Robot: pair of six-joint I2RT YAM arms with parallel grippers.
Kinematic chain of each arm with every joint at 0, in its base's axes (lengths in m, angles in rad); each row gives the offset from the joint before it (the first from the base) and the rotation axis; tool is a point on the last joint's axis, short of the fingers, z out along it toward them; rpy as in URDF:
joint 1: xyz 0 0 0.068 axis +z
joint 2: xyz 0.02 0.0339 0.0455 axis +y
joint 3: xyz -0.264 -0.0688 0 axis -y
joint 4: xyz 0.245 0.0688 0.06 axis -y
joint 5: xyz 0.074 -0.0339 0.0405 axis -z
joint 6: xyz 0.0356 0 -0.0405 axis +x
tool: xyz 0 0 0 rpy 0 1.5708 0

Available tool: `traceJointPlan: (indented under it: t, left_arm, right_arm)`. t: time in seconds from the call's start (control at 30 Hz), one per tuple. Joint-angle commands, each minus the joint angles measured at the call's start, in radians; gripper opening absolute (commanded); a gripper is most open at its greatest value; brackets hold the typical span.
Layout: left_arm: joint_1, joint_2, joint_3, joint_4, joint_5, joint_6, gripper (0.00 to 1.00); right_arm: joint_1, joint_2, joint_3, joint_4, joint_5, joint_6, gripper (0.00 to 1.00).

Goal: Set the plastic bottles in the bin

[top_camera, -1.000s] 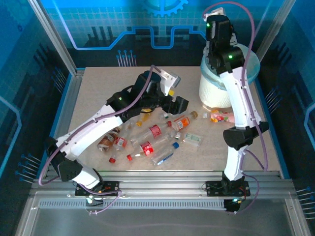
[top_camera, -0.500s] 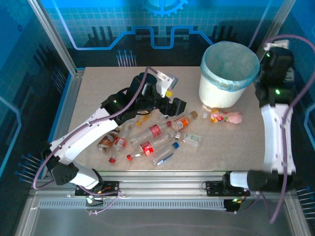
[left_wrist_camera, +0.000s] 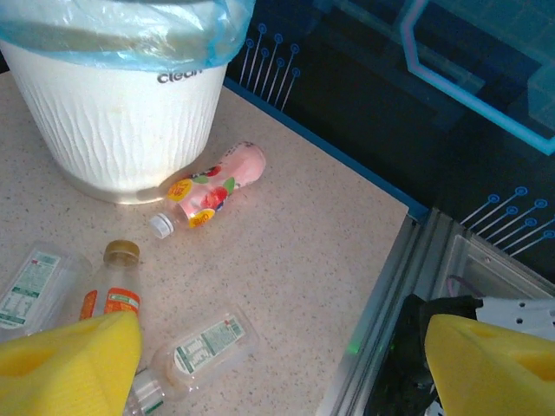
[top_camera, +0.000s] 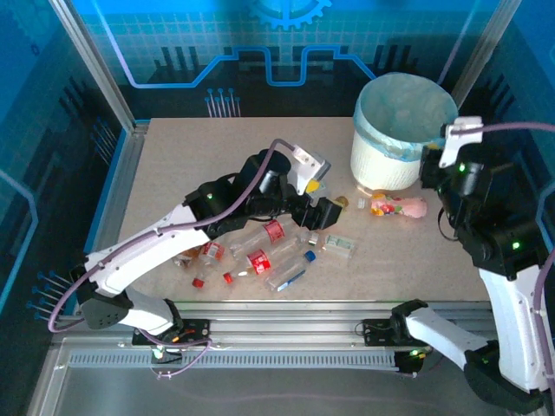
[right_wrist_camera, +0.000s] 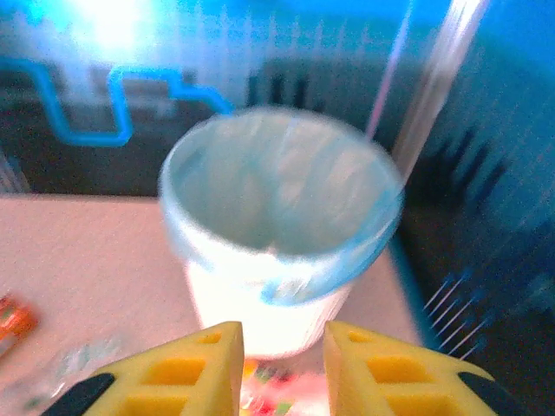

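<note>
Here, at the near side of the table (top_camera: 173, 156), most of the plastic bottles (top_camera: 269, 251) lie scattered on their sides in a loose cluster. The left gripper (top_camera: 328, 212) hangs over the cluster's right end, its jaws wide apart with nothing between them; under it lie an orange-labelled bottle (left_wrist_camera: 113, 290) and a clear white-labelled bottle (left_wrist_camera: 204, 347). Farther back, the pink bottle (top_camera: 401, 206) lies on its side just beside the foot of the bin (top_camera: 381, 160), which stands upright, lined with a light-blue bag. The right gripper (right_wrist_camera: 284, 364) faces the bin from its right, jaws slightly apart and empty.
</note>
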Motion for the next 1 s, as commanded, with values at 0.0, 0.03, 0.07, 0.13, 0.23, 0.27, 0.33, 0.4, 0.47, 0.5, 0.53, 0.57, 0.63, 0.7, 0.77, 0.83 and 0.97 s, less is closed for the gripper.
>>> traceJointPlan:
  t: [0.0,0.03,0.07,0.13,0.23,0.27,0.33,0.4,0.47,0.5,0.53,0.57,0.63,0.7,0.77,0.83,0.97]
  left_arm:
    - [-0.005,-0.085,-0.105,0.003,-0.026,-0.019,0.87]
    - [-0.005,-0.102,-0.14,0.011,-0.032,-0.027,0.87]
    - [-0.005,-0.117,-0.175,0.017,-0.04,-0.036,0.87]
    - [-0.005,-0.139,-0.232,0.022,-0.052,-0.048,0.87]
    - [-0.005,-0.155,-0.31,0.025,-0.062,-0.064,0.87]
    - [-0.005,-0.157,-0.34,0.032,-0.07,-0.074,0.87]
    - [-0.005,-0.157,-0.395,0.05,-0.084,-0.099,0.87]
    - [-0.005,-0.156,-0.443,0.074,-0.084,-0.135,0.87]
    - [-0.005,-0.151,-0.479,0.098,-0.074,-0.17,0.87]
    - [-0.005,-0.15,-0.49,0.102,-0.072,-0.179,0.87]
    - [-0.005,-0.144,-0.496,0.101,-0.071,-0.185,0.86]
    - [-0.005,-0.139,-0.501,0.094,-0.074,-0.187,0.86]
    - [-0.005,-0.131,-0.513,0.081,-0.083,-0.194,0.86]
    - [-0.004,-0.119,-0.531,0.082,-0.078,-0.209,0.86]
    - [-0.003,-0.103,-0.54,0.073,-0.076,-0.231,0.86]
    - [-0.002,-0.09,-0.545,0.059,-0.083,-0.258,0.87]
    - [0.01,-0.116,-0.559,0.033,-0.102,-0.285,0.87]
  right_arm:
    - [0.037,-0.108,-0.168,-0.102,-0.195,0.231,0.31]
    - [0.045,-0.128,-0.222,-0.111,-0.21,0.258,0.32]
    - [0.053,-0.147,-0.278,-0.111,-0.218,0.279,0.32]
    - [0.064,-0.172,-0.372,-0.101,-0.24,0.286,0.34]
    - [0.069,-0.174,-0.469,-0.098,-0.252,0.308,0.36]
    - [0.069,-0.175,-0.501,-0.085,-0.256,0.317,0.38]
    - [0.071,-0.18,-0.561,-0.041,-0.246,0.341,0.45]
    - [0.071,-0.174,-0.631,0.026,-0.275,0.335,0.47]
    - [0.075,-0.136,-0.68,0.098,-0.358,0.306,0.47]
    - [0.08,-0.119,-0.703,0.118,-0.383,0.295,0.47]
    - [0.092,-0.09,-0.726,0.15,-0.413,0.272,0.47]
    - [0.103,-0.067,-0.736,0.166,-0.407,0.266,0.47]
    - [0.12,-0.031,-0.746,0.189,-0.367,0.26,0.5]
    - [0.132,-0.003,-0.762,0.234,-0.355,0.203,0.5]
    - [0.146,0.028,-0.771,0.274,-0.409,0.113,0.52]
    - [0.163,0.068,-0.764,0.292,-0.481,0.051,0.53]
    - [0.241,0.165,-0.722,0.306,-0.537,-0.026,0.54]
